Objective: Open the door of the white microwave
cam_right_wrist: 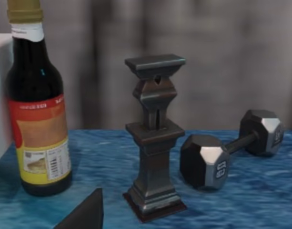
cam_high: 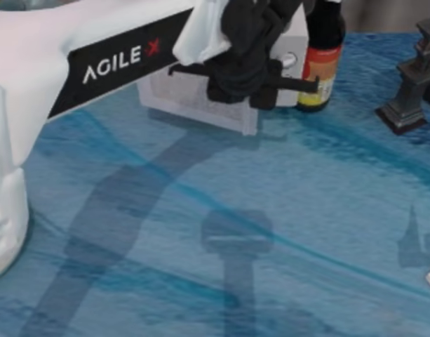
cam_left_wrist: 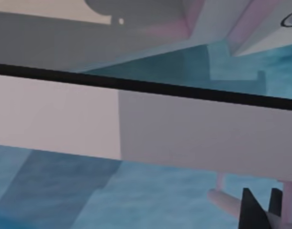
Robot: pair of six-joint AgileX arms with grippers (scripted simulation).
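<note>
The white microwave (cam_high: 297,31) stands at the back of the table, one silver knob (cam_high: 290,61) showing. Its door (cam_high: 176,95), white with a grey mesh window, is swung a little way out from the body. My left arm reaches across from the left, and its black gripper (cam_high: 243,93) sits over the door's free edge beside the knob. In the left wrist view the left gripper (cam_left_wrist: 262,204) is shut on the door's pale bar handle (cam_left_wrist: 226,201). My right gripper (cam_right_wrist: 84,217) is parked off to the right, facing the bottle.
A dark bottle (cam_high: 324,49) with a red and yellow label stands right next to the microwave. A dark metal anvil-shaped stand (cam_high: 410,84) is at the back right, with a black dumbbell (cam_right_wrist: 231,150) beyond it. The tabletop is blue.
</note>
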